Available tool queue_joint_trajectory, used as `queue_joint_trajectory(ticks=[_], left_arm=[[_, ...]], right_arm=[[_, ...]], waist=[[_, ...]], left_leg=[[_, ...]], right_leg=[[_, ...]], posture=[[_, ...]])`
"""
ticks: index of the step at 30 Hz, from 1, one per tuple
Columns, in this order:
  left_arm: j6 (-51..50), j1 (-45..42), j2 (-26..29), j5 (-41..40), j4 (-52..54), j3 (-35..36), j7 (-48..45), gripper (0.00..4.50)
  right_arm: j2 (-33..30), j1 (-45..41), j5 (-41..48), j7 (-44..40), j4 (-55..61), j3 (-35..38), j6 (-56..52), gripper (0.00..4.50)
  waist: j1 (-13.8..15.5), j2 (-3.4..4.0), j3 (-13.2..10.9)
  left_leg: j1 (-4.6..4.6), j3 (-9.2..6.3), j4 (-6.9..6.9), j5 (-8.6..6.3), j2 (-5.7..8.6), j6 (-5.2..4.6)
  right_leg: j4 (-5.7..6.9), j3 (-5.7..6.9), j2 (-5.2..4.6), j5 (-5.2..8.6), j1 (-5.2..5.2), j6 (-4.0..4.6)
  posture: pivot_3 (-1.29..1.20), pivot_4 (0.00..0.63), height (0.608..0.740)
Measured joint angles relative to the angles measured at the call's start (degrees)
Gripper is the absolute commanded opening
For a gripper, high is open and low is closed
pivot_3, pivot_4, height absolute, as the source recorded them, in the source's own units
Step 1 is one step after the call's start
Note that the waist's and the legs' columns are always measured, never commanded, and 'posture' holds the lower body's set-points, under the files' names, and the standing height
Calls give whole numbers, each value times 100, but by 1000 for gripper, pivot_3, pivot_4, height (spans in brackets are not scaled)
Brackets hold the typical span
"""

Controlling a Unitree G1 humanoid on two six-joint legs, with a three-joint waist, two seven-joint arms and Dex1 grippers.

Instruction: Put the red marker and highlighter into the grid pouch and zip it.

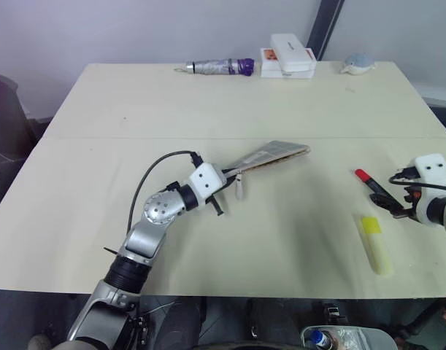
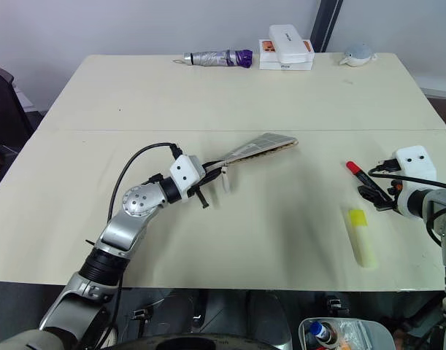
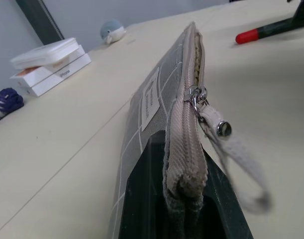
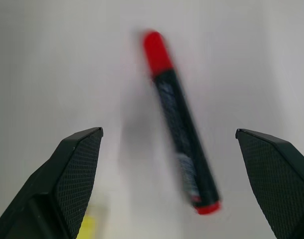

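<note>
L gripper point(image 1: 224, 191) pinched tight on zipper-end edge of grid pouch point(image 1: 270, 154) — pouch held up off table point(image 1: 208, 95), mid-table, zipper partly open, cord pull point(image 3: 226, 149) dangling. R gripper point(image 4: 171, 174) spread wide over red marker point(image 1: 372, 184), fingers not touching it — marker lies on table at R side. Highlighter point(image 1: 376, 243) just beside marker, nearer front edge.

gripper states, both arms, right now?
Left gripper: shut on the grid pouch, gripping its zipper end, pouch lifted edge-up.
Right gripper: open, holding nothing, jaws spread either side of the red marker on the table.
</note>
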State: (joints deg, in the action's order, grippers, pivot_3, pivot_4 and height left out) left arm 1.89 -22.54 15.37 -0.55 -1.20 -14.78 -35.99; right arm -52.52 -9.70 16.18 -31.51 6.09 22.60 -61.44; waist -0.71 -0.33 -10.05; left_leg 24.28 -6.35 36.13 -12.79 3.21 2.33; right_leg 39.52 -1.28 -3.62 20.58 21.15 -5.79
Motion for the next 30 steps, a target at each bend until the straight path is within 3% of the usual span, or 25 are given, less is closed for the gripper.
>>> queue_joint_trajectory(ticks=[3, 6, 9, 12, 15, 22, 30], left_arm=[[-1, 0, -33, 2, -6, 2, 25, 0], [-3, -12, -69, 2, -38, 7, 93, 0], [-11, -16, -92, 0, -40, 17, 148, 0], [-23, -22, -100, -5, -40, 42, 192, 0], [-34, -25, -107, -10, -41, 71, 236, 0], [-36, -91, -112, -10, -106, 99, 243, 0], [-42, -152, -128, -10, -156, 101, 243, 0]], right_arm=[[87, -4, -14, 81, -481, 28, 90, 4441], [189, -47, 54, 60, -673, 71, 201, 3163], [207, -136, 168, 20, -745, 71, 161, 1532], [200, -146, 288, -71, -626, 56, 125, 324], [84, -125, 358, -284, -217, -57, 198, 328], [-1088, -536, 308, -994, 1766, -794, 1013, 328], [-1392, -607, -42, -1172, 1965, -1572, 1406, 328]], waist=[[3, 0, 0], [-5, 0, 0], [0, 0, 0], [-1, 0, 0], [-8, 1, 0], [1, 3, -1], [21, -1, -1]], left_leg=[[0, 1, 2, 0, 0, 0], [-8, 1, 2, 0, 0, 0], [-11, 1, 3, 0, 0, 0], [-11, 1, 2, 0, 0, -1], [-11, 1, 2, -1, -1, -1], [-11, -3, 3, -2, -2, -2], [-8, -7, 5, -4, 2, -6]], right_leg=[[0, 0, 0, 0, -2, 0], [0, -1, 0, 0, -9, -1], [0, -1, 1, -1, -13, -1], [0, -1, 1, -1, -12, -1], [0, -1, 1, -1, -11, -1], [-8, 1, 3, 0, -16, -2], [-24, 4, -4, -5, -23, -10]], posture=[[0, 150, 740], [0, 150, 740], [0, 150, 740], [0, 150, 740], [0, 150, 740], [0, 150, 740], [0, 150, 740]])
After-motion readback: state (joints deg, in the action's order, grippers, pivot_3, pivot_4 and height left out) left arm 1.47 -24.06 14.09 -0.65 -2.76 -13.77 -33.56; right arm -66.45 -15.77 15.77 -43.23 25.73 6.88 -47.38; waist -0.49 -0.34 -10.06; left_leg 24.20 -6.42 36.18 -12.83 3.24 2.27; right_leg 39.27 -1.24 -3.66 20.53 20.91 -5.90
